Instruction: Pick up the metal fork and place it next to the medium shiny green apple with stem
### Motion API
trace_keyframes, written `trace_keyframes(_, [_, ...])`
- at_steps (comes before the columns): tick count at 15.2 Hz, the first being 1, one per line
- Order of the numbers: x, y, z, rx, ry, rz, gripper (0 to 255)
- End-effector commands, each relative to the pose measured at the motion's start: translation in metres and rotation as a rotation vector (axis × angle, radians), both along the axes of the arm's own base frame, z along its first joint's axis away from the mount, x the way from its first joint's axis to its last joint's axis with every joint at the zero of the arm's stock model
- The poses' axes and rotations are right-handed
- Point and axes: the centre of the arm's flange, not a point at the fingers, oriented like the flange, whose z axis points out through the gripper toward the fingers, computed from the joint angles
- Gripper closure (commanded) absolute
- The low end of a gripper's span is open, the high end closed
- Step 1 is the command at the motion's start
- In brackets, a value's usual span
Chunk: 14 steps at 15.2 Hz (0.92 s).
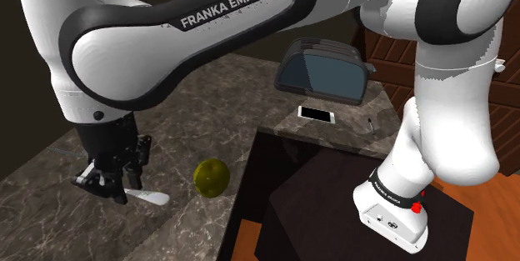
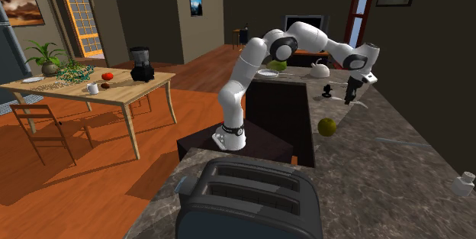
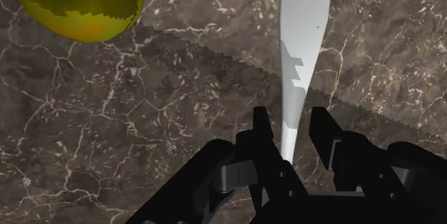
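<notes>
Forearm foremost, shoulder view: tool low over the bench, fork lying near the apple. Second exterior view: tool beyond the apple. Wrist view: narrow fingers straddle the fork's neck, seemingly not touching, aligned for gripping.

One fork between the jaws of the pincer, one yellow-green apple near it, one toaster well apart.
</notes>
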Motion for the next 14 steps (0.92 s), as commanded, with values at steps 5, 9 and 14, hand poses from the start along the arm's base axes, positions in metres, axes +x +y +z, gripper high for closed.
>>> trace_keyframes(5, [-0.001, 0.000, -0.031, 0.000, 0.000, 0.000, 255])
trace_keyframes(9, [-0.001, 0.000, -0.052, 0.000, 0.000, 0.000, 255])
trace_keyframes(14, [-0.001, 0.000, -0.079, 0.000, 0.000, 0.000, 255])
